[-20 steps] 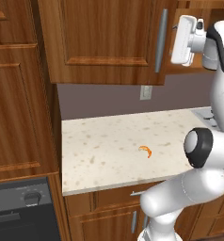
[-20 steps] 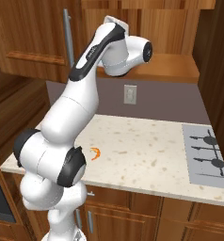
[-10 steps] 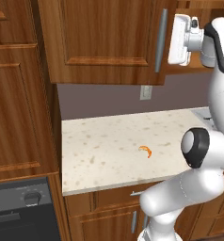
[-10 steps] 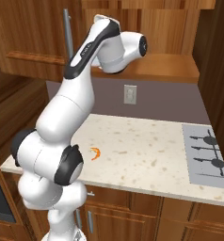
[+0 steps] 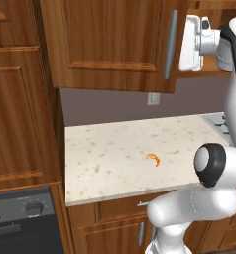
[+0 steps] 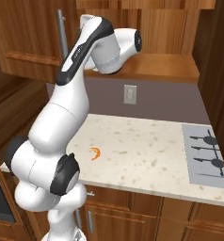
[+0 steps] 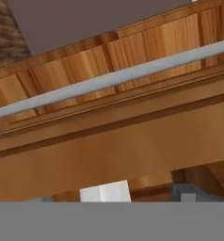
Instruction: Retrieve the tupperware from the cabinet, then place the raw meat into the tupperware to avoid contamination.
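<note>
Nearest the base, the raw meat lies loose on the speckled counter, a small orange crescent towards the front edge, well apart from the stove burners at the far right.

Above and behind it hangs the cabinet, its door facing the room with the long silver bar handle standing upright along the edge nearest the hand. The gripper is raised to that height, just beside the handle, which lies to its left in the left base view. Its jaws stand wide apart and hold nothing. In the hand view the handle runs as a long bar across the frame, so its long axis lies crosswise to the gripper's approach, but along the line from finger to finger, wrong for closing round it.

The tupperware is presumably inside the cabinet; what the cabinet holds cannot be told.
</note>
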